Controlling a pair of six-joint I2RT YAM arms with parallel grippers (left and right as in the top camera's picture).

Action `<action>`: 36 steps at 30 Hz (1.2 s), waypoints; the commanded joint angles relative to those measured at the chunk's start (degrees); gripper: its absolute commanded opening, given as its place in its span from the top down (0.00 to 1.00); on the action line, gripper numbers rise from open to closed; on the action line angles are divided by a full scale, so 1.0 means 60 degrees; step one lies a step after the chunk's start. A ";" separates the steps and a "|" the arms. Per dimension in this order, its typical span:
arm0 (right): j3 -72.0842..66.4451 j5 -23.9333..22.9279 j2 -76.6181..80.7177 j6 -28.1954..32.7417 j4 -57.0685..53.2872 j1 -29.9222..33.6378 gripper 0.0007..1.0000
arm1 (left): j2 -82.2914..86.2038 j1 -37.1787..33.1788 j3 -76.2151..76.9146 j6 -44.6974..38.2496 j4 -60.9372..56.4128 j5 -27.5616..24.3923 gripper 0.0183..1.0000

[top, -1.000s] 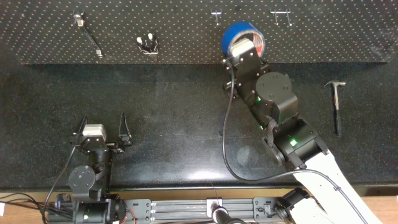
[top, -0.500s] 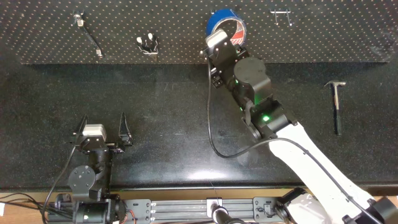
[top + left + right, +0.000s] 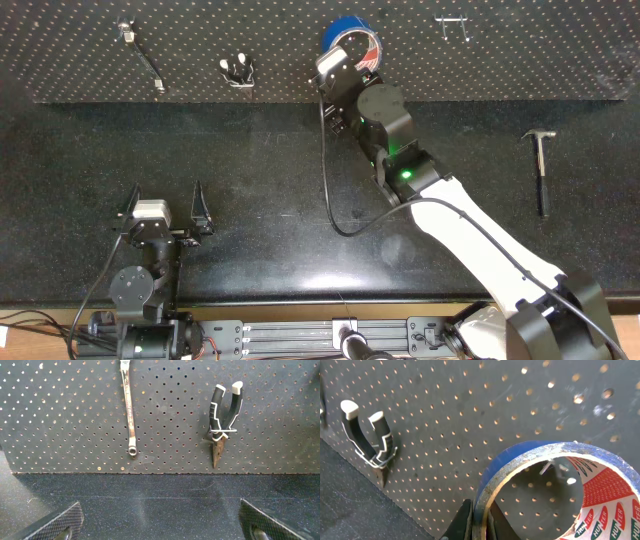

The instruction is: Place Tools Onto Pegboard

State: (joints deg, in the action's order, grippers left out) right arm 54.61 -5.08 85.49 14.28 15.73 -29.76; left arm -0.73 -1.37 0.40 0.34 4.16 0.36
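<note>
My right gripper (image 3: 340, 62) is up against the pegboard (image 3: 280, 50), shut on the rim of a blue tape roll (image 3: 352, 40). In the right wrist view the tape roll (image 3: 545, 490) stands on edge before the pegboard (image 3: 460, 420), and a metal hook (image 3: 549, 467) shows through its hole. A wrench (image 3: 145, 58) and pliers (image 3: 238, 71) hang on the board's left part; the left wrist view shows the wrench (image 3: 128, 407) and pliers (image 3: 222, 420) too. A hammer (image 3: 541, 170) lies on the table at the right. My left gripper (image 3: 165, 205) rests open near the front left, holding nothing.
A free double hook (image 3: 453, 27) sticks out of the pegboard to the right of the tape. The black table (image 3: 260, 190) stretches between the arms. A cable (image 3: 335, 190) loops from the right arm over the table's middle.
The right gripper has carried the tape roll leftward and lower down the pegboard, onto the spot where a hook stood. The left arm has not moved.
</note>
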 commanded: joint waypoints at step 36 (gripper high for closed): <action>0.0135 -0.0718 -0.1840 0.0572 -0.2222 0.0073 0.04 | 0.0091 -0.0047 -0.0015 0.0153 0.0066 -0.0033 0.00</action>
State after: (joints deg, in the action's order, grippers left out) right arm 55.05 -9.56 79.83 18.13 5.67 -29.76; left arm -0.73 -1.37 0.40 0.34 4.16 0.36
